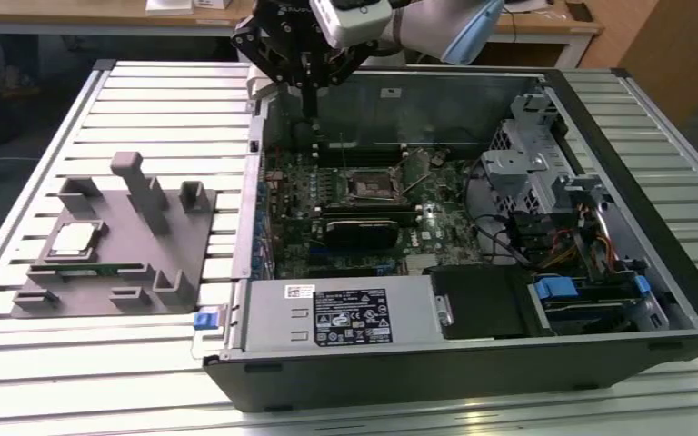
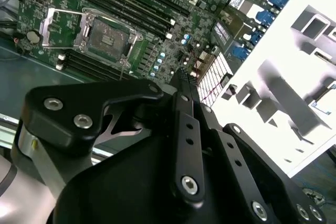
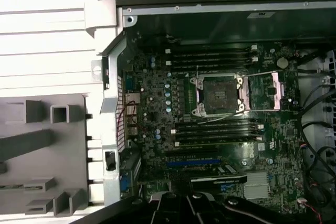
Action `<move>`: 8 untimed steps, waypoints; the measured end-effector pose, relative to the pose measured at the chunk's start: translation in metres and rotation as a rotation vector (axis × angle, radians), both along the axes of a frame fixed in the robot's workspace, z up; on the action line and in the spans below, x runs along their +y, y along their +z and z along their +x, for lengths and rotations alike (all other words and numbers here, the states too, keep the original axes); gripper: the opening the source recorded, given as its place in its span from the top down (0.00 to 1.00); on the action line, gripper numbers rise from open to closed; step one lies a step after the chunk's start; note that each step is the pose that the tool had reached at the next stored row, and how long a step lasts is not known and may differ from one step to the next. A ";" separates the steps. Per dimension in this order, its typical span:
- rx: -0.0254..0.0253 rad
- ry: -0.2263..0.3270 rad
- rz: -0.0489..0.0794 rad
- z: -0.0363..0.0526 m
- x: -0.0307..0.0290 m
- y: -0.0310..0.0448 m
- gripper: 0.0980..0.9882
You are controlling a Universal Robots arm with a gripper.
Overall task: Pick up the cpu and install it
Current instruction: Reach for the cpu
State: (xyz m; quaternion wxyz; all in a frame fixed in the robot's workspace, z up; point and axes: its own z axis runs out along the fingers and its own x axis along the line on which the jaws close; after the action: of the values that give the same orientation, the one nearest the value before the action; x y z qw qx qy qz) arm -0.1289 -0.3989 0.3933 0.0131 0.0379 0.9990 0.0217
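Observation:
The cpu (image 1: 73, 239), a pale silver square, lies flat in the grey holder tray (image 1: 106, 272) at the exterior view's left, outside the case. My gripper (image 1: 309, 113) hangs over the rear left corner of the open computer case, well away from the cpu, its fingers (image 2: 181, 77) pressed together on nothing. The motherboard's cpu socket (image 1: 371, 186) is empty in both wrist views (image 3: 218, 95) (image 2: 107, 38), with its metal load plate (image 3: 268, 90) swung open beside it.
The case's walls (image 1: 252, 209) rise around the motherboard. Memory slots (image 3: 210, 59) flank the socket, and a black card (image 1: 367, 227) lies just in front of it. Drive cages and cables (image 1: 555, 209) fill the right side. The slatted table (image 1: 34, 136) surrounds everything.

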 end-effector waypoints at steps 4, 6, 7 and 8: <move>0.0000 0.000 0.000 -0.0037 0.0000 0.0000 0.99; 0.0000 0.000 0.000 -0.0052 0.0000 0.0000 0.99; 0.0000 0.000 0.000 -0.0059 0.0000 0.0000 0.99; 0.0001 0.000 0.000 -0.0068 0.0000 0.0001 0.99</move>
State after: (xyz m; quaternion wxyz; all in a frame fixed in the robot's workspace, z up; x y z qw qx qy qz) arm -0.1357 -0.3989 0.3933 0.0130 0.0379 0.9990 0.0217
